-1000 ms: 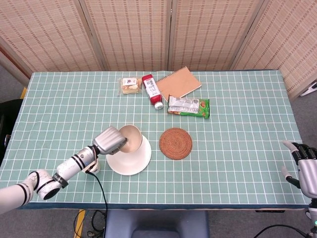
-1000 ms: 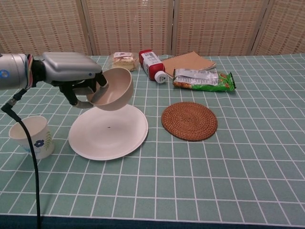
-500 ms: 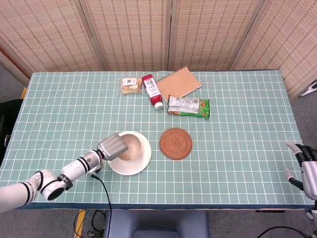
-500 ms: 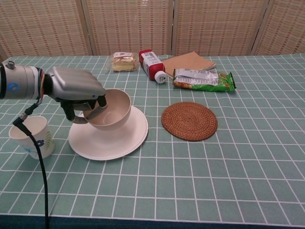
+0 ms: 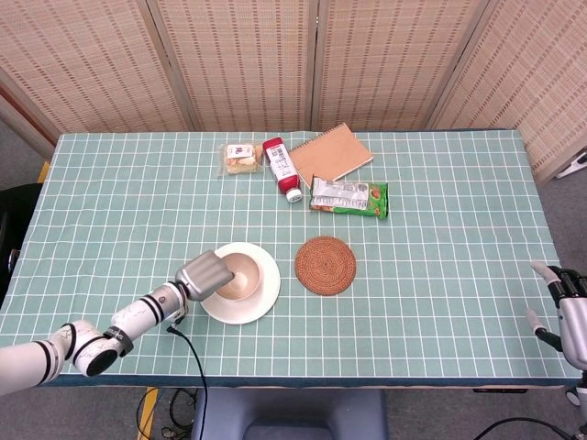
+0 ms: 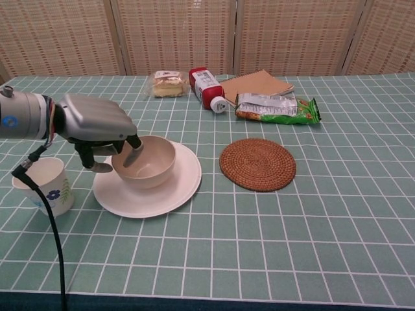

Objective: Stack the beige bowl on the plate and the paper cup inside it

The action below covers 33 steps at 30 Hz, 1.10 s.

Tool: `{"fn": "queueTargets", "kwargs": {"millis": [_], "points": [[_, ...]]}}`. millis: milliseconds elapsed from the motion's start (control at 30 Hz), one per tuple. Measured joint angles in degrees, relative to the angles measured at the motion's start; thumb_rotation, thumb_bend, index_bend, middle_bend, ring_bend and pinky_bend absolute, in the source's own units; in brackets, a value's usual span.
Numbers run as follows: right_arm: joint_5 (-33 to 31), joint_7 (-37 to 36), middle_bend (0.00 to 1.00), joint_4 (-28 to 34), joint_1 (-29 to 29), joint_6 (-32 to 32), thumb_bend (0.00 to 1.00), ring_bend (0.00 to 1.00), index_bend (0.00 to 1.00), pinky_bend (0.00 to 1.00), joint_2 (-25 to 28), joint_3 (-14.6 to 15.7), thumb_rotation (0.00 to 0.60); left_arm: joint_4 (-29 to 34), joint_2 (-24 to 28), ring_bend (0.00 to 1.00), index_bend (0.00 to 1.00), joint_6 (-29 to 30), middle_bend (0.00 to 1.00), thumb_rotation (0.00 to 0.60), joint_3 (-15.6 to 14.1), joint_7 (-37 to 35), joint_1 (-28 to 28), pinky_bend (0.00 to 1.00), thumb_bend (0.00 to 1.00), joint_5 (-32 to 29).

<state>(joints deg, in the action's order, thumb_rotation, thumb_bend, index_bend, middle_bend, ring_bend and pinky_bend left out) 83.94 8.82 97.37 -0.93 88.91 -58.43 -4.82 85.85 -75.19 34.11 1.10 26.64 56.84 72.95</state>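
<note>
Bowl (image 6: pixel 144 161) sits on the plate (image 6: pixel 175 191), left hand (image 6: pixel 97 126) loosened around its near-left rim, a finger inside. Looks rigid and light, smooth enough to slip. Cup (image 6: pixel 42 185), left of the plate, is thin paper, probably crushable: take it gently round the wall. Right hand (image 5: pixel 567 316), far from the plate, hangs empty, fingers apart.

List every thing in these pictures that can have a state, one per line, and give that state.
Bowl: upright on the plate, released.
Plate: flat on the table, bowl on it.
Paper cup: upright, empty, beside the plate.
Red bottle: lying on its side, capped.
Notebook: closed.
Left hand: fingers over the bowl's rim.
Right hand: holds nothing.
</note>
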Motion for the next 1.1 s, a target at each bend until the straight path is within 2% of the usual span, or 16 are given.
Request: {"fn": "queueTargets", "kwargs": {"millis": [200, 367, 700, 833, 933, 1100], "points": [[0.00, -0.22, 0.24, -0.23, -0.06, -0.06, 0.26, 0.20, 0.20, 0.24, -0.08, -0.09, 0.600, 3.02, 1.97, 0.70, 0.30, 2.22, 0.81, 0.600, -0.04, 0.34, -0.73, 0.79, 0.47, -1.73], [0.02, -0.42, 0.24, -0.48, -0.21, -0.26, 0.26, 0.20, 0.20, 0.24, -0.20, -0.18, 0.600, 5.40, 4.58, 0.58, 0.26, 6.88, 0.69, 0.600, 0.28, -2.29, -3.06, 0.78, 0.45, -1.20], [0.20, -0.71, 0.24, -1.05, -0.83, -0.95, 0.26, 0.20, 0.20, 0.25, -0.74, -0.34, 0.600, 8.08, 10.13, 0.33, 0.19, 10.38, 0.33, 0.600, -0.35, -7.44, -6.60, 0.52, 0.30, 1.86], [0.30, -0.76, 0.24, -1.21, -1.03, -1.13, 0.26, 0.20, 0.20, 0.25, -0.91, -0.37, 0.600, 10.03, 12.72, 0.18, 0.10, 10.49, 0.15, 0.582, -1.27, -9.27, -7.73, 0.38, 0.24, 2.91], [0.40, -0.74, 0.24, -1.24, -1.15, -1.18, 0.26, 0.20, 0.20, 0.25, -0.93, -0.42, 0.600, 11.25, 14.00, 0.14, 0.07, 11.00, 0.09, 0.546, -1.84, -11.23, -8.80, 0.35, 0.24, 4.22], [0.32, -0.80, 0.24, -1.16, -1.21, -1.16, 0.26, 0.20, 0.20, 0.25, -0.83, -0.52, 0.600, 11.57, 14.43, 0.13, 0.07, 13.62, 0.07, 0.544, -2.85, -14.05, -10.98, 0.35, 0.24, 8.26]]}}
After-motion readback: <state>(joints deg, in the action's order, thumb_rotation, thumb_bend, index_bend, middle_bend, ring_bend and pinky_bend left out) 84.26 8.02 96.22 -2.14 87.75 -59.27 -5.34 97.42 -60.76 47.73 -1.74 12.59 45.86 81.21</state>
